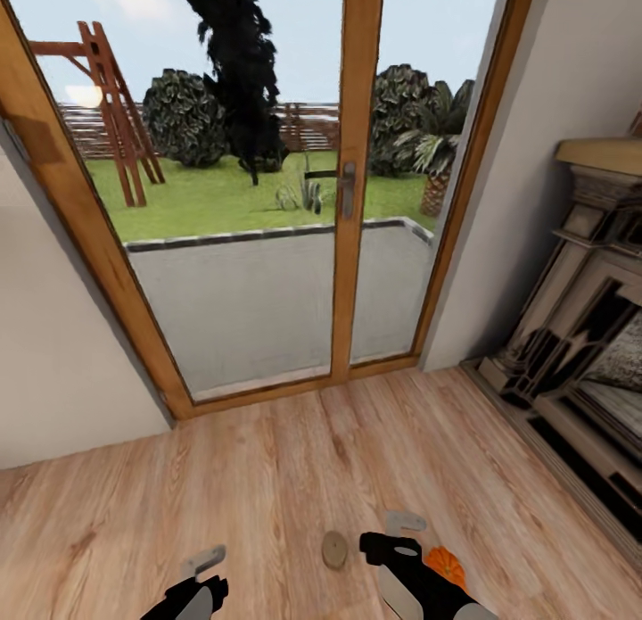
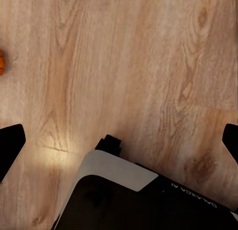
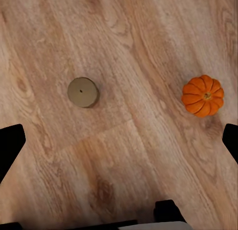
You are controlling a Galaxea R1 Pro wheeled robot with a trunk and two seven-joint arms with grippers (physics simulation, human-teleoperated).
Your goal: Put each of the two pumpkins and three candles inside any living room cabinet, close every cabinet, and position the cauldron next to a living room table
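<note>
A small orange ribbed pumpkin (image 1: 445,566) lies on the wood floor at the bottom of the head view, partly behind my right arm. A stubby grey-tan candle (image 1: 334,549) stands on the floor just left of that arm. In the right wrist view the candle (image 3: 82,92) and the pumpkin (image 3: 203,95) sit apart on the boards, below my right gripper (image 3: 119,143), which hangs open and empty. My left gripper (image 2: 119,140) is also open over bare floor, with an orange sliver of a pumpkin (image 2: 1,62) at the frame edge. No cabinet, table or cauldron is in view.
A wood-framed glass door (image 1: 357,183) to a patio and garden fills the wall ahead. An ornate carved fireplace (image 1: 588,334) stands along the right wall. A white wall (image 1: 53,352) closes the left. Part of my own dark body (image 2: 129,200) shows under the left gripper.
</note>
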